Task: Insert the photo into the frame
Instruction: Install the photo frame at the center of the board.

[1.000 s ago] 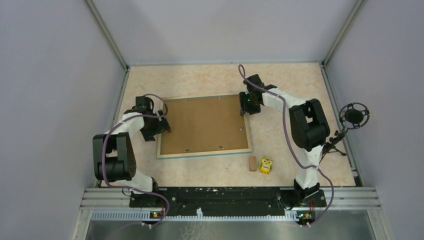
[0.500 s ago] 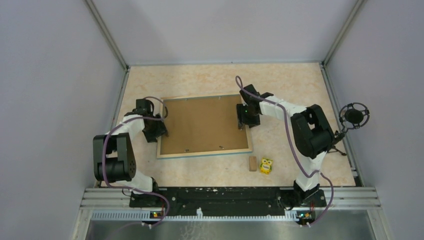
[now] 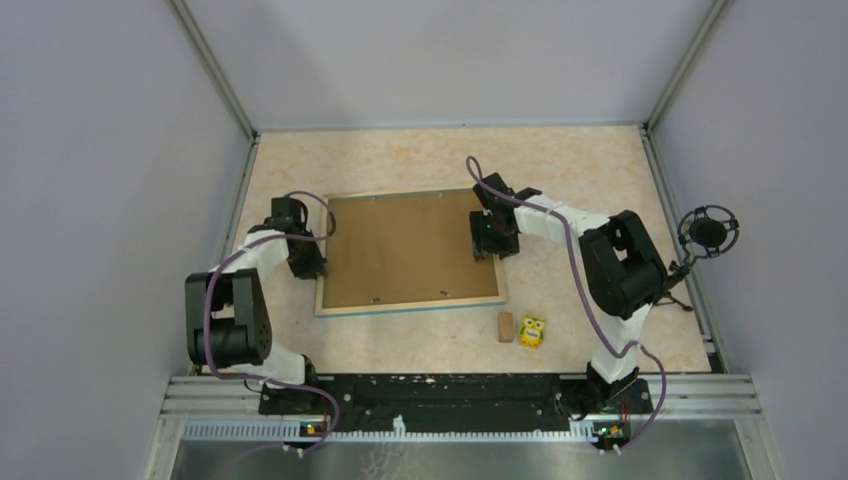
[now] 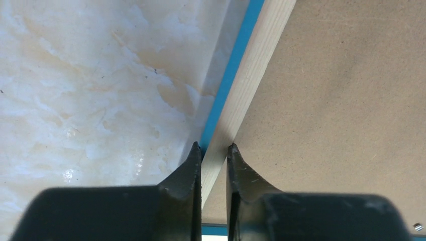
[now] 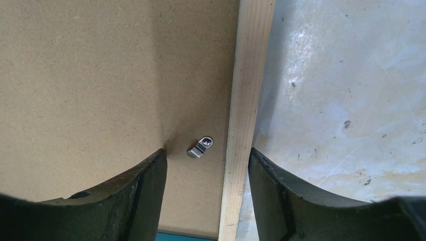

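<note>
Right now the frame lies flat and face down near the middle of the table, its brown backing board upward. The left fingers sit at its left rail, drawn close together and pinching the rail: one black pointed tip against the blue outer edge, the other against the inner edge where wood meets board. The right fingers stand well apart astride the right rail, one broad curved pad over the board, the other over the table just outside the frame. Between them a small metal clip lies on the board, just beside the rail. The rails are pale, straight-grained wood; the board is matte, finely speckled fibre. The table is glossy, marbled cream.
</note>
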Available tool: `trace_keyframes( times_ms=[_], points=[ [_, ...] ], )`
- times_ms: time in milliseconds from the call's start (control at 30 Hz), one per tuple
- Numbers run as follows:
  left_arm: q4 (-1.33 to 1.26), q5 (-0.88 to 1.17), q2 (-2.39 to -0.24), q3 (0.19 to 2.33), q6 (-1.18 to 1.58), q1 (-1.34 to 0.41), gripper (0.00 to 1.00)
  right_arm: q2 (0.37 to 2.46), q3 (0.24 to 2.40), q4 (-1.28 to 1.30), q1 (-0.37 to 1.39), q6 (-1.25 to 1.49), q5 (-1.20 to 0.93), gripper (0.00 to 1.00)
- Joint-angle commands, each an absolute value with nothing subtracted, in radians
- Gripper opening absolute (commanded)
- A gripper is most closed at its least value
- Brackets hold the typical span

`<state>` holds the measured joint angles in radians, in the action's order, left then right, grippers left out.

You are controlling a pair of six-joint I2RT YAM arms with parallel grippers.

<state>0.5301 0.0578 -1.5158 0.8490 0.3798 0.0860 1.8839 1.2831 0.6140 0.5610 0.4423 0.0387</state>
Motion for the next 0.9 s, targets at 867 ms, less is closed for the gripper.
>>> trace_keyframes(
  times_ms=[867],
  points=[
    [0.508, 0.051, -1.491, 0.825, 0.388, 0.083, 0.00, 1.918, 1.416, 0.658, 0.521, 0.548, 0.116, 0.54]
  ],
)
